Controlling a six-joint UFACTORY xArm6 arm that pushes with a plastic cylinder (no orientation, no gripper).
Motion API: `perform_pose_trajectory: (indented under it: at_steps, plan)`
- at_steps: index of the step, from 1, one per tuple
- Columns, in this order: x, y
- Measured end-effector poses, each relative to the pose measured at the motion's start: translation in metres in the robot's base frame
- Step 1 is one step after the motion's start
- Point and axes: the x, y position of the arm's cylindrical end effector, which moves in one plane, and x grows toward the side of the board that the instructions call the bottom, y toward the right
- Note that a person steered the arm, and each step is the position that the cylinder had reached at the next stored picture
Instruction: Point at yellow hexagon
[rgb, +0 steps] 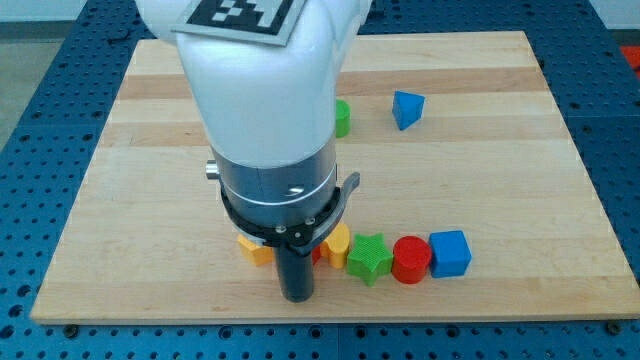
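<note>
Tip (296, 296) beside yellow hexagon (337, 243)

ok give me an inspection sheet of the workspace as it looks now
surface: pale wooden board lying on a blue perforated table.
job's things: a yellow block sits just to the view's right of my tip, partly hidden by the arm; a second yellow block peeks out on the view's left. The second one is the hexagon.
clutter: red piece mostly hidden behind the rod, green star, red cylinder and blue cube in a row to the view's right; green block and blue triangular block nearer the view's top.
claw: none fitted; my tip rests near the board's bottom edge.
cables: nothing seen.
surroundings: pale floor and a red object seen beyond the table.
</note>
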Motion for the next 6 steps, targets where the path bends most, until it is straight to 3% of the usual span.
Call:
perform_pose_trajectory:
  at_steps: [3, 5, 6]
  plan:
    - [0.019, -0.046]
    - [-0.011, -0.163]
    - [-0.037, -0.189]
